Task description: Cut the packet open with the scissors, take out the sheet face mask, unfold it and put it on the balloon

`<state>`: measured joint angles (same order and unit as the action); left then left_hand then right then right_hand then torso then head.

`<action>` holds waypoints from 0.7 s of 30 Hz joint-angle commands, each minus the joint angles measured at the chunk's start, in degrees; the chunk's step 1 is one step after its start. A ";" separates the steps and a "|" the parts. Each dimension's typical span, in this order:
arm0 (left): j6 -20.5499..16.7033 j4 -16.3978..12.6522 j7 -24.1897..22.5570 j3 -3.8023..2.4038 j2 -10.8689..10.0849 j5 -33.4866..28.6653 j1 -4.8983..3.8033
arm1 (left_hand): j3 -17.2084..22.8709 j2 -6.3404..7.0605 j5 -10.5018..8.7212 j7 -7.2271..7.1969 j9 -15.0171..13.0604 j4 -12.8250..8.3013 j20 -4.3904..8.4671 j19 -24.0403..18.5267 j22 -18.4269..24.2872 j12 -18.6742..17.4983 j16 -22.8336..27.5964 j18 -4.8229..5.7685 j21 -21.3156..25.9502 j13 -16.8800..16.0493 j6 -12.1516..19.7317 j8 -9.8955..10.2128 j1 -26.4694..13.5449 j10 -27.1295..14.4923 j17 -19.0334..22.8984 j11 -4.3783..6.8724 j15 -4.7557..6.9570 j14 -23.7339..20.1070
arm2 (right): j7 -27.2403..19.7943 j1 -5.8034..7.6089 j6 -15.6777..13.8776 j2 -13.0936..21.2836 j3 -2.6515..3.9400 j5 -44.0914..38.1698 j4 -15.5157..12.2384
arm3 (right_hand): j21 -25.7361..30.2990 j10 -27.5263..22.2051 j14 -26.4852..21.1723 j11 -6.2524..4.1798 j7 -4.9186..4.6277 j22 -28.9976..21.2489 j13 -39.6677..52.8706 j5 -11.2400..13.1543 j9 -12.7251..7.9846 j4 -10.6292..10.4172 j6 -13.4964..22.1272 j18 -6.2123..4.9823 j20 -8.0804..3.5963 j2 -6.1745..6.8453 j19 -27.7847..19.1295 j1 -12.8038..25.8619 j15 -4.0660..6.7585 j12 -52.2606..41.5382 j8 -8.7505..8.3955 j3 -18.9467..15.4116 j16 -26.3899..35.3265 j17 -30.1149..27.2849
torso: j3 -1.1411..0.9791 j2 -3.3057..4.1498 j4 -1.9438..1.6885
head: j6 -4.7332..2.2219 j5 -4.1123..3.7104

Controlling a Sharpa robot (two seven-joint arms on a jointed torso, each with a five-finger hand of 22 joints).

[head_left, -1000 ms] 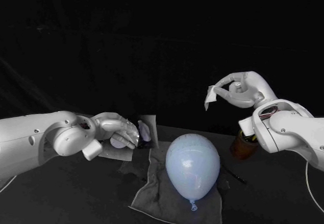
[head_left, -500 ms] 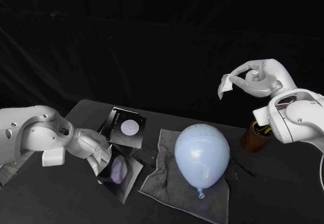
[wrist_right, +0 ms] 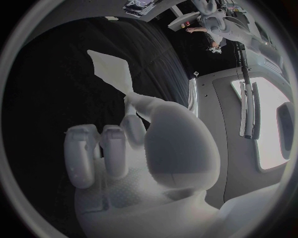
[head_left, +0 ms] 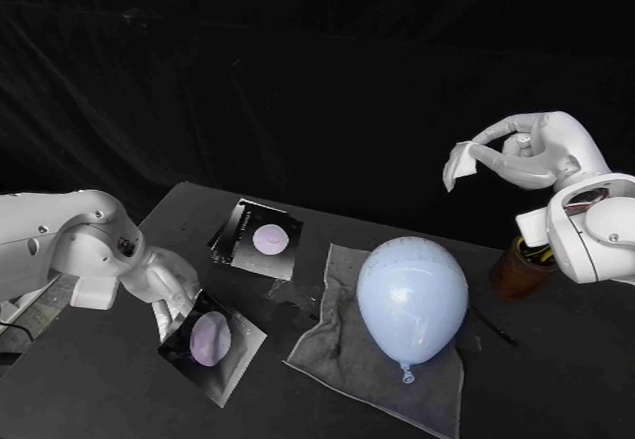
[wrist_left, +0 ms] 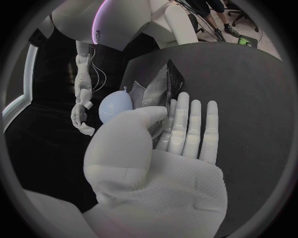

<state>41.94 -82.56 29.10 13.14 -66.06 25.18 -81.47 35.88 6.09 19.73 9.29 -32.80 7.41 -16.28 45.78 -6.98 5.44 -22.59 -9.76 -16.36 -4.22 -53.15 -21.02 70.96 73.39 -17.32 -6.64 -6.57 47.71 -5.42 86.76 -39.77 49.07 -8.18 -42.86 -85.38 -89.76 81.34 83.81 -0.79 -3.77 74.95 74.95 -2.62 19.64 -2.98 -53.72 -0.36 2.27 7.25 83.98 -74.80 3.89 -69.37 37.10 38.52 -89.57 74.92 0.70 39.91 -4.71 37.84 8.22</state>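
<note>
The right hand (head_left: 536, 158) is raised high above the table (head_left: 91, 386), well apart from everything on it, and pinches a small white sheet (head_left: 461, 169) that hangs from thumb and finger. The right wrist view shows the pinch more plainly: the sheet is nipped at a narrow end and fans out beyond it, while the other fingers (wrist_right: 114, 148) lie curled in beside the thumb.

The left hand (head_left: 169, 283) is low over the table's near left part, at the upper corner of a dark packet (head_left: 212, 341) that lies flat. In the head view hand and packet meet, but the fingers are foreshortened. The left wrist view shows them straight and close together with the thumb across. Whether they grip the packet I cannot tell.

A second packet (head_left: 263, 240) lies farther back, apart from the first. The pale blue balloon (head_left: 414, 298) rests on a grey cloth (head_left: 394, 395) in the middle of the table, its knot toward the robot. A brown cup (head_left: 516, 277) stands just beyond the balloon, under the right arm
</note>
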 commanded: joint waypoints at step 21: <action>-8.53 -0.62 -4.19 -0.13 -2.88 14.37 -2.94 | -45.01 7.52 -16.34 6.82 2.81 9.83 -0.20 -4.21 2.93 7.40 -0.46 2.92 6.68 -0.28 25.63 -11.20 14.04 -26.95 1.99 -7.05 -5.83 -13.78 | 0.31 -0.54 1.94 0.42 -0.14 -1.90 -0.81 | -0.24 0.15 6.14 0.17 -0.03 15.05 0.35 -0.17 0.72 0.31 -0.24 0.36 -0.18 -0.19 6.02 -0.46 0.26 0.39 0.19 -0.07 -0.28 14.86 | 0.02 -0.05 0.01 | 0.34 0.05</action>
<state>34.49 -83.11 26.42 13.07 -68.87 34.61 -84.09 -8.57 13.01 4.48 9.19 -29.87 17.14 -16.61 41.73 -4.00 12.66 -22.88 -7.46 -10.02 -4.42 -27.85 -31.94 84.90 46.76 -15.26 -13.63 -12.35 34.20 -5.19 86.24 -38.88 49.45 -8.33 -43.63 -86.09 -89.65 81.25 83.81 -0.70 -3.84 74.91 74.90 -2.48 19.68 -3.00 -53.42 -0.36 2.36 7.26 83.87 -74.79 3.89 -69.37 37.03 38.49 -89.70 74.92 0.73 39.83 -4.70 38.10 8.40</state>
